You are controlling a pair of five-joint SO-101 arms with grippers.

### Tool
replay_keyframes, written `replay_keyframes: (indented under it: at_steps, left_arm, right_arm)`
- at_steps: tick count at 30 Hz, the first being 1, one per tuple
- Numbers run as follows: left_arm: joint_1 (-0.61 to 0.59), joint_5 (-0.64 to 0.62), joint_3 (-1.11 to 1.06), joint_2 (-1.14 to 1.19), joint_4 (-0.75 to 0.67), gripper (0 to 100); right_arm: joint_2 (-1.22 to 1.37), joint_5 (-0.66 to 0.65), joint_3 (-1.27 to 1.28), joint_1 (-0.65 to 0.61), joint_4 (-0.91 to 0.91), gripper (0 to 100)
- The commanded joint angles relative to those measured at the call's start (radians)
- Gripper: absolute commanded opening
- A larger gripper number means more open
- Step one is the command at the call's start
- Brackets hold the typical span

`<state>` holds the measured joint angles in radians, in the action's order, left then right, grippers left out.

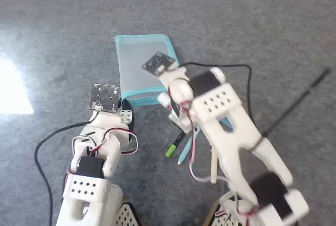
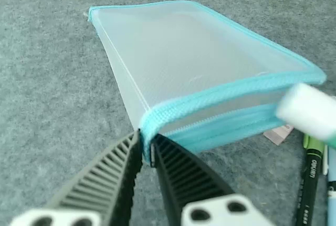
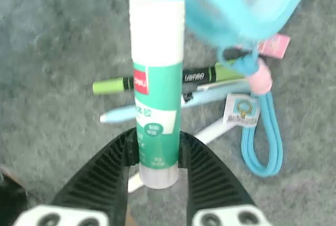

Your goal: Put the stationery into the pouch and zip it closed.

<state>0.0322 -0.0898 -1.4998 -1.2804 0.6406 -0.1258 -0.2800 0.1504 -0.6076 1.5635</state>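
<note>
The pouch [image 1: 143, 65] is translucent with teal edging and rests with its far end on the grey table; its zipper side faces the arms and is held up off the table. My left gripper [image 2: 146, 151] is shut on the near corner of the pouch [image 2: 199, 63], pinching the teal zipper edge. Just in front of the pouch's other near corner, my right gripper [image 3: 155, 152] is shut on a white and green glue stick [image 3: 156, 79] whose cap end points at the pouch [image 3: 236, 5]. Below it lie a green pen [image 3: 157, 82], a light blue pen [image 3: 152, 113] and a white stick [image 3: 210, 130].
A pink zipper pull [image 3: 260, 77] with a blue strap loop [image 3: 262, 147] and a small tag [image 3: 241, 111] hangs from the pouch corner, next to a pink eraser [image 3: 275, 44]. The pens [image 1: 176, 144] lie between the two arms. Cables trail beside both arms.
</note>
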Motion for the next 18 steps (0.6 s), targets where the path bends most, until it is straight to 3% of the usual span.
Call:
replay_keyframes:
  at_steps: [1,10,18]
  left_arm:
    - [0.009,0.011,0.039,-0.005,0.005,1]
    - [0.009,0.014,0.039,-0.005,0.005,1]
    - [0.009,0.034,0.038,-0.005,0.006,1]
  right_arm:
    - [0.133,0.048,-0.206,-0.008,0.019,0.8]
    - [0.426,0.074,-0.601,-0.038,0.229,0.8]
    - [0.49,0.144,-0.709,-0.013,0.133,0.9]
